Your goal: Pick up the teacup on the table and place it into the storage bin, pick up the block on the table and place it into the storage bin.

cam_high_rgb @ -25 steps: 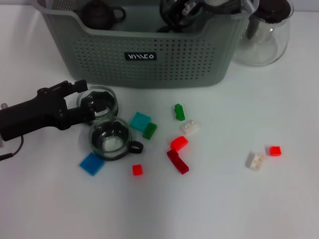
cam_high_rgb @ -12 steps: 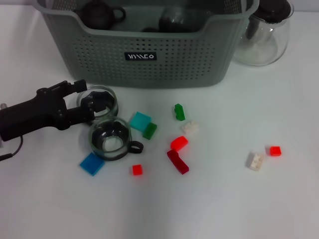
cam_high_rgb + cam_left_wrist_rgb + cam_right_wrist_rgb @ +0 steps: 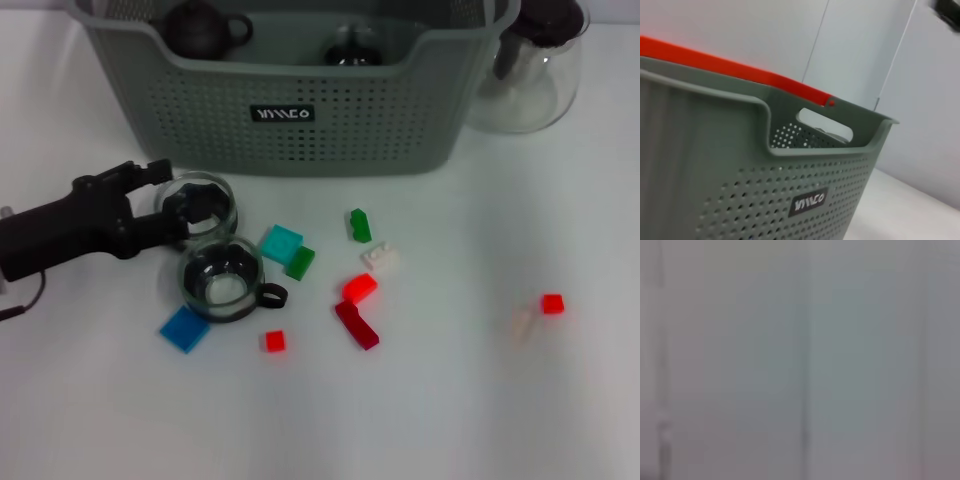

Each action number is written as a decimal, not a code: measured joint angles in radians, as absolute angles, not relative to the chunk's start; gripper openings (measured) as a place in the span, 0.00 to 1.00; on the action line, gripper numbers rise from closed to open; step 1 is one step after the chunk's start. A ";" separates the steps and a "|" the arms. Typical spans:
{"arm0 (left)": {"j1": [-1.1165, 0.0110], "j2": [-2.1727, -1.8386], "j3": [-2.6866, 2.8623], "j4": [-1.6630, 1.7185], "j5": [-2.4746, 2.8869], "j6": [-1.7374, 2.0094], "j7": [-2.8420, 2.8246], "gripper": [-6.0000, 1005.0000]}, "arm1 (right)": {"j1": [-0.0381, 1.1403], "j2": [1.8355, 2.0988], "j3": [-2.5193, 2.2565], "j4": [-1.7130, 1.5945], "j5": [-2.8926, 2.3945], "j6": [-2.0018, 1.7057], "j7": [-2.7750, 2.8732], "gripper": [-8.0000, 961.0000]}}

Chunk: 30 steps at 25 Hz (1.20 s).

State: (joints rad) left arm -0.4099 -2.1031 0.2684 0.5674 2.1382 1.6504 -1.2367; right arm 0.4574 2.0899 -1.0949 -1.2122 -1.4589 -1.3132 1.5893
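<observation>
While cup (image 3: 222, 280) crowds teacup (image 3: 200, 203), blocks (image 3: 282, 242) adjoin.

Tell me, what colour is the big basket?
Grey-green, with a small black label; the basket shows best in the head view.

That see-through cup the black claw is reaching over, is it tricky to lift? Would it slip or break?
Probably a little. The teacup looks like clear glass, so likely smooth, slippery and breakable if dropped. The left gripper hovers above it; a hold at the rim may let it tilt. A second glass cup stands right beside it, so a nudge might knock them together.
</observation>
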 joint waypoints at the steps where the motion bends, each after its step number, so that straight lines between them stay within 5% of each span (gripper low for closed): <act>1: -0.410 -2.103 0.268 0.567 2.138 1.644 -1.236 0.85 | 0.408 2.089 -1.062 -1.165 -1.426 -1.427 1.477 0.47; 8: -0.421 -2.095 0.273 0.570 2.139 1.639 -1.238 0.85 | 0.281 2.089 -0.876 -0.966 -1.675 -1.678 1.274 0.47; 14: -0.432 -2.088 0.328 0.640 2.154 1.714 -1.311 0.85 | 0.300 2.074 -0.811 -0.805 -1.775 -1.682 1.252 0.50; 19: -0.421 -2.132 0.489 1.002 2.182 1.853 -1.515 0.85 | 0.327 2.077 -0.800 -0.798 -1.835 -1.674 1.251 0.53; 23: -0.427 -2.161 0.725 1.308 2.262 1.897 -1.696 0.85 | 0.364 2.063 -0.792 -0.770 -1.841 -1.669 1.290 0.69; 30: -0.520 -2.165 1.031 1.479 2.474 1.861 -1.908 0.84 | 0.382 2.060 -0.795 -0.766 -1.848 -1.667 1.319 0.87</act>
